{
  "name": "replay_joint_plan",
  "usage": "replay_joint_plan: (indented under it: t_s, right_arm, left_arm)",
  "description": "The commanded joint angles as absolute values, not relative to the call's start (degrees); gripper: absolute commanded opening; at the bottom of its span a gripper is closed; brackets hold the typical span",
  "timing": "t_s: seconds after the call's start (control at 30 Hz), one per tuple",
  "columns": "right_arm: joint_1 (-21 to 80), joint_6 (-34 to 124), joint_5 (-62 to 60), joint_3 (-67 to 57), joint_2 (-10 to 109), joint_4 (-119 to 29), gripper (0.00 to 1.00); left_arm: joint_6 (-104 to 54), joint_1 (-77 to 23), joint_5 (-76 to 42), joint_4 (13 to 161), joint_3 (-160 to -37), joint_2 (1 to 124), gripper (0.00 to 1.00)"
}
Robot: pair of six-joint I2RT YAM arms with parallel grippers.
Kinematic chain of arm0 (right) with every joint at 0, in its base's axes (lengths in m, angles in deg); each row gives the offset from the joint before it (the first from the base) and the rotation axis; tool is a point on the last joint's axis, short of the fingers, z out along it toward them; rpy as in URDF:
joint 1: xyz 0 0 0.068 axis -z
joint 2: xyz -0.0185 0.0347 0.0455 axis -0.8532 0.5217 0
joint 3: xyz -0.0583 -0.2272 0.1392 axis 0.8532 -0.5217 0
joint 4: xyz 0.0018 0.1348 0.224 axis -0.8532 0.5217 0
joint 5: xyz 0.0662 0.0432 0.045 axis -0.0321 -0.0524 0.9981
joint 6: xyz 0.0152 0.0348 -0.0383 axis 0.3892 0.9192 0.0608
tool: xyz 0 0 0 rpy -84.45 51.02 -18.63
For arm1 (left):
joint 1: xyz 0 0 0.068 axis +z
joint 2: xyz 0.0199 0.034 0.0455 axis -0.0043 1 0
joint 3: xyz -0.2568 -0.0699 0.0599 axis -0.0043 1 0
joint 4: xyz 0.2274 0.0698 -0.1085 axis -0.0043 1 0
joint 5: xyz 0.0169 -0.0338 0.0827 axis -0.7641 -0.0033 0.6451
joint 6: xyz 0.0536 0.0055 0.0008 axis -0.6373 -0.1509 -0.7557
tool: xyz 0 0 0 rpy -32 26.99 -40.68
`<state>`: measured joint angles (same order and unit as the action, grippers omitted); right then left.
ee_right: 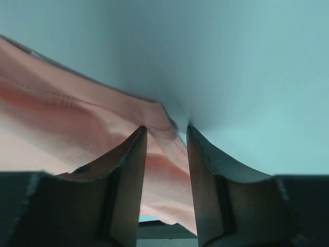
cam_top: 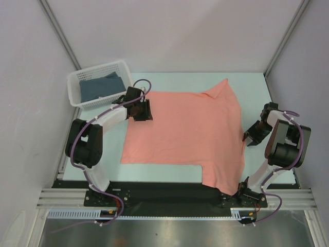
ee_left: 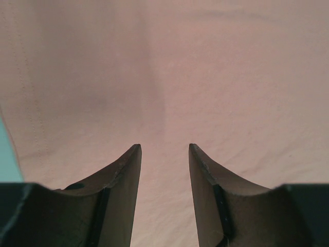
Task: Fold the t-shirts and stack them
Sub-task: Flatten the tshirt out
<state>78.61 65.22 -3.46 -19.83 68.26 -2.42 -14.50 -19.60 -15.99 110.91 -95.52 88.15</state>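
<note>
Sitting half open, both grippers hold nothing: the left gripper (ee_left: 164,147) over the pink t-shirt (cam_top: 185,134), the right gripper (ee_right: 166,128) around its edge.

White-shelled arms (cam_top: 110,117) with black joints, looping purple cables (cam_top: 77,140), dark tapered gripper fingers (ee_left: 121,195)

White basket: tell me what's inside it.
A dark slate-blue t-shirt lies bunched inside the white basket. It covers most of the floor, so anything beneath it cannot be seen.
</note>
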Motion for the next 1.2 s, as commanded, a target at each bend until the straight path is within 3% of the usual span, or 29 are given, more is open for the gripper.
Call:
replay_joint_plan:
  t_s: [0.0,0.2,0.43,0.53,0.63,0.77,0.83,0.87,0.93,1.17]
  right_arm:
    - [78.95,65.48,-5.05,-19.19,69.33,-4.48,0.37]
    - [79.38,69.17,-14.88,-19.27,69.51,-1.94,0.11]
    - [83.15,72.86,-19.04,-20.68,63.62,-0.62,0.1]
    - [84.22,72.17,-18.24,-19.54,63.0,0.17,0.15]
    - [84.66,70.24,-15.79,-18.14,62.04,1.05,0.27]
    - [84.49,65.67,-13.32,-15.06,60.63,-1.05,0.62]
    - [83.44,63.82,-11.22,-11.99,60.28,-4.02,0.72]
    - [81.69,62.51,-11.21,-10.94,60.19,-5.44,0.83]
    - [80.1,61.01,-6.59,-7.61,61.85,-10.86,0.87]
    - [77.11,63.64,4.43,5.83,76.34,-19.25,0.88]
  left_arm:
    - [-13.58,-18.35,-16.7,109.63,-95.28,87.78,0.47]
    - [-11.83,-17.03,-16.7,109.63,-95.28,89.18,0.44]
    - [-11.13,-16.68,-17.57,109.36,-95.98,89.97,0.44]
    - [-10.95,-16.68,-17.75,109.54,-96.42,90.06,0.44]
    - [-10.86,-16.68,-17.84,110.15,-97.65,90.23,0.44]
    - [-11.12,-16.68,-17.75,110.68,-99.93,90.85,0.44]
    - [-11.12,-16.68,-17.92,110.86,-100.81,91.29,0.44]
    - [-11.21,-16.68,-18.01,110.94,-101.08,91.64,0.44]
    - [-11.65,-16.68,-18.89,110.33,-100.99,91.64,0.44]
    - [-12.97,-17.38,-23.1,107.96,-100.12,90.68,0.47]
